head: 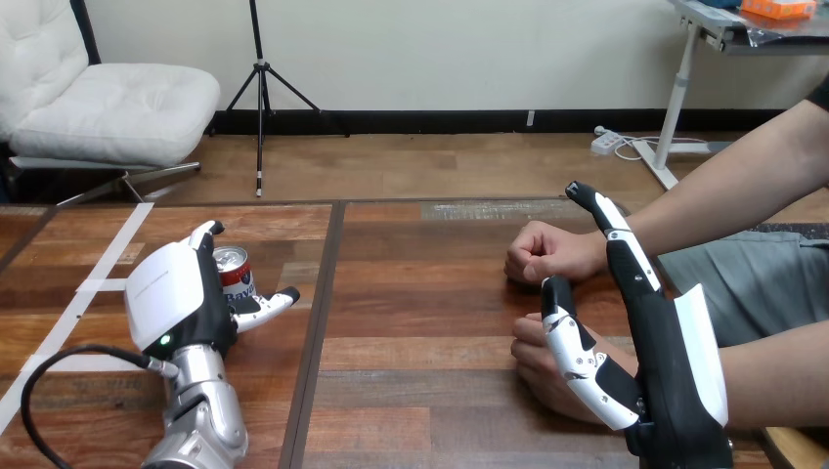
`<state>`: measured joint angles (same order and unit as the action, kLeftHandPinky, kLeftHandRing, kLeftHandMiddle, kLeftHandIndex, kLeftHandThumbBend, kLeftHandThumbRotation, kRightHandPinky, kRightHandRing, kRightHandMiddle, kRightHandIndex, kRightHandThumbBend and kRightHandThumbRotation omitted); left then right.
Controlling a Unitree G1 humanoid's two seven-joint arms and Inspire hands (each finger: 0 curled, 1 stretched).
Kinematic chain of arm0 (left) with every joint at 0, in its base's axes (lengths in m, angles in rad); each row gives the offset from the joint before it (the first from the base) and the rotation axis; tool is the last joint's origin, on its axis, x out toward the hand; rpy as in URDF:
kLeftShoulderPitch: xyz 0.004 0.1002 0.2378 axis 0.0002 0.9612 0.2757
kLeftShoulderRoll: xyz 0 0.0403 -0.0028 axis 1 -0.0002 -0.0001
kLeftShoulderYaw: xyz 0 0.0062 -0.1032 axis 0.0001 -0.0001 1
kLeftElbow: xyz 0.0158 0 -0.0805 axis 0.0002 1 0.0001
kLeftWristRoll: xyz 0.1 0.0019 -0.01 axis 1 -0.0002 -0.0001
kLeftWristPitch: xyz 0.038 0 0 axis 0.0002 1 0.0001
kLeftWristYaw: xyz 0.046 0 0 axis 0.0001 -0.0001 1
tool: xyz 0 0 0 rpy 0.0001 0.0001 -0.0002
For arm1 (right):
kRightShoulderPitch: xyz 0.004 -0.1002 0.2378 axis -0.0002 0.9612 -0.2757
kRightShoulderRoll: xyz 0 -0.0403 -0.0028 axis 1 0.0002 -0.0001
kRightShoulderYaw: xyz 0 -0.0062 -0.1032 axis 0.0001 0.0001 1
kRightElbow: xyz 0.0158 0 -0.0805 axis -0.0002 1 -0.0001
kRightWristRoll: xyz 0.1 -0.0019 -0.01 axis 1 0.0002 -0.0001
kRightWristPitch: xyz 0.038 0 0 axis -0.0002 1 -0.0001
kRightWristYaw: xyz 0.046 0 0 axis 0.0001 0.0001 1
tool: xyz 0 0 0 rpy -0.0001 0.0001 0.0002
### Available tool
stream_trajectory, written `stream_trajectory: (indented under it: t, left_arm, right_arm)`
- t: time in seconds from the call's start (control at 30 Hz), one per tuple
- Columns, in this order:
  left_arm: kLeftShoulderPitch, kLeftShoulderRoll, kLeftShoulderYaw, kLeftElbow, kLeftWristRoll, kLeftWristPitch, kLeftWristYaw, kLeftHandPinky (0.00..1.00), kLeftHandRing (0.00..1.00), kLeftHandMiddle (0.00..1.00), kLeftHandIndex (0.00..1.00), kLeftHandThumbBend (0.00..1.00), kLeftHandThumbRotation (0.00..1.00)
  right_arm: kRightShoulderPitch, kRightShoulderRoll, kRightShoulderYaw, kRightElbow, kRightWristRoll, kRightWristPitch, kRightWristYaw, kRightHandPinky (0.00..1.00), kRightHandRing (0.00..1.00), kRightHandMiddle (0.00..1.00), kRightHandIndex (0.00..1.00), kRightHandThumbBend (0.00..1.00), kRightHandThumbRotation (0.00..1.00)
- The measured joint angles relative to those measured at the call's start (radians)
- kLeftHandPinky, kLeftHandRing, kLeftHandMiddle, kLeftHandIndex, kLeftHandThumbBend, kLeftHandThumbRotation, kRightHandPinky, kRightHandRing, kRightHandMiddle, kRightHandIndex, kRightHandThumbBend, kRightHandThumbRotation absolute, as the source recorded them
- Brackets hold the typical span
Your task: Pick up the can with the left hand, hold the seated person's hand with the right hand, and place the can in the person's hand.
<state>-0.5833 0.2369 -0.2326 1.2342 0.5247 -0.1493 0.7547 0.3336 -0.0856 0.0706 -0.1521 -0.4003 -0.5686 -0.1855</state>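
Open beside the can [233, 266] at the tabletop's [430, 293] left, the left hand [176, 293] was not yet gripping it; the right hand [675, 371] lay open over the person's nearer hand [533, 369], unclasped. A loose wrap could let the can slip when lifted.

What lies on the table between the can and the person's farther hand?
In the head view, bare table, crossed by a dark seam, lies between the can and the person's farther hand.

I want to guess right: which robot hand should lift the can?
Left. The left hand is open beside the can; the right hand is across the table beside the person's hands.
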Motion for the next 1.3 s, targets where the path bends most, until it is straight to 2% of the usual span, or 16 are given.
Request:
stream_trajectory:
  t: [0.63, 1.3]
  left_arm:
    - [-0.047, 0.0, 0.0, 0.025, -0.001, 0.037, -0.023, 0.74, 0.8, 0.83, 0.82, 0.86, 0.34]
    - [-0.055, 0.0, 0.001, 0.038, -0.003, 0.057, -0.036, 0.75, 0.81, 0.83, 0.83, 0.87, 0.35]
  right_arm:
    - [0.003, -0.001, -0.004, 0.0, -0.01, 0.0, 0.0, 0.99, 0.98, 0.96, 0.92, 0.22, 0.54]
    - [0.005, -0.003, -0.008, 0.0, -0.009, 0.0, 0.001, 1.0, 0.98, 0.96, 0.93, 0.23, 0.56]
